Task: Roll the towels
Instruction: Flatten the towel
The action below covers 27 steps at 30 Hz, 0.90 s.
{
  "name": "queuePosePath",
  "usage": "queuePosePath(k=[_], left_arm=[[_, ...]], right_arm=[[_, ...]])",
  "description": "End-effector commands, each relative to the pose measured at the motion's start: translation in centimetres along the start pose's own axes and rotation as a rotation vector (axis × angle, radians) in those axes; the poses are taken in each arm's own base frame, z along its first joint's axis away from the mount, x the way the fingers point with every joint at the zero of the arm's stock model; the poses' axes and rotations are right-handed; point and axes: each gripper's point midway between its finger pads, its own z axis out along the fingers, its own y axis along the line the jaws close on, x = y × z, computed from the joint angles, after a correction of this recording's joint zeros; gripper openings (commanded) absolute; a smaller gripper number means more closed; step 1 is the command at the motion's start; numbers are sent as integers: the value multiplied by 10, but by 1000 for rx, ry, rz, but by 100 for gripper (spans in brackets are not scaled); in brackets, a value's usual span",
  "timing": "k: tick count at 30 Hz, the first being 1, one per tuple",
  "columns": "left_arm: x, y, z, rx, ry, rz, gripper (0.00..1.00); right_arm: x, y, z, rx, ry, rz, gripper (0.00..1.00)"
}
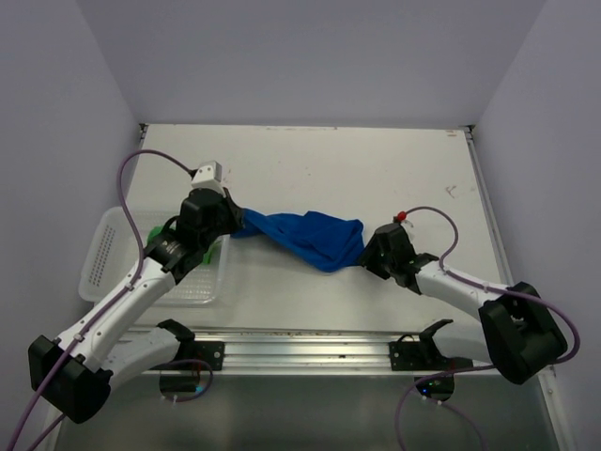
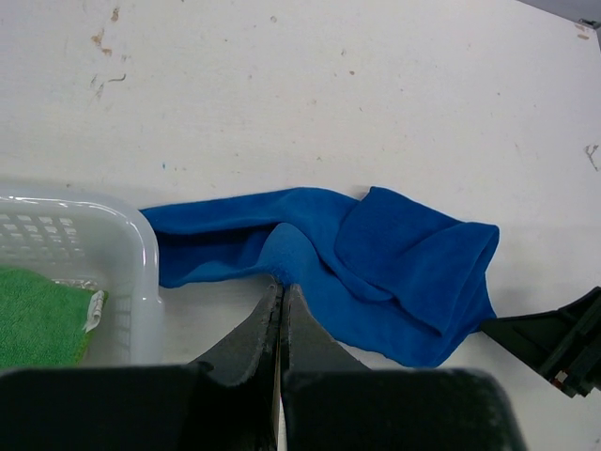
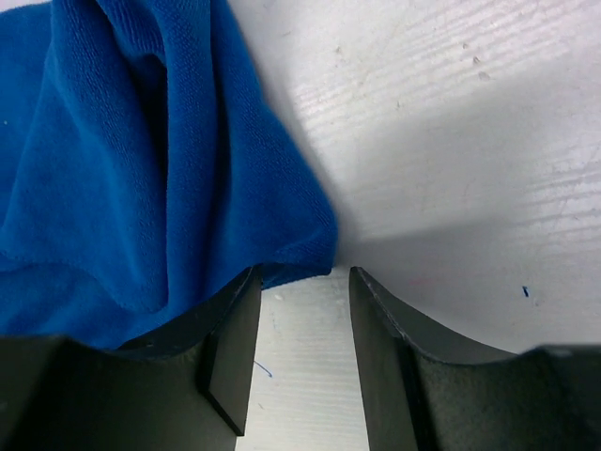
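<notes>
Blue towel [image 1: 310, 237] on table [image 1: 376, 169], left jaws tight on it, right jaws apart at its edge; green towel [image 2: 38, 315] in adjacent basket [image 2: 146, 268].

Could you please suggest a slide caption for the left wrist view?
Left tool pinches the blue towel beside the white basket holding the green towel.

left arm [image 1: 113, 305]: white links, black joints | right arm [image 1: 457, 287]: same build | cables [image 1: 155, 152]: purple, looped off both wrists | left hand [image 2: 280, 293], right hand [image 3: 302, 277]: black tapered fingers | red cap [image 1: 401, 215]: near right wrist
</notes>
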Motion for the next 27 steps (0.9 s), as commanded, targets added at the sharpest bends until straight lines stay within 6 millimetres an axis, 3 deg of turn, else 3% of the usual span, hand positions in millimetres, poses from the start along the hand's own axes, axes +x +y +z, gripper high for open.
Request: queuePosePath(k=[1,11,16,22,27], left_arm=[[-7,1,-6,7,-25,21,0],[-1,1,-1,9,-5,31,0],[-9,-6,-1,26,-19,32,0],[-43,-24,-7,58,-80,39,0],[-61,-34,-9,77,-110,38,0]], right_arm=[[-27,23,4,-43,-81,-3,45],[-30,29,12,-59,-81,-61,0],[-54,35,-11,-17,-119,-183,0],[-107,45,-66,72,-239,-343,0],[-150,67,-109,107,-305,-504,0]])
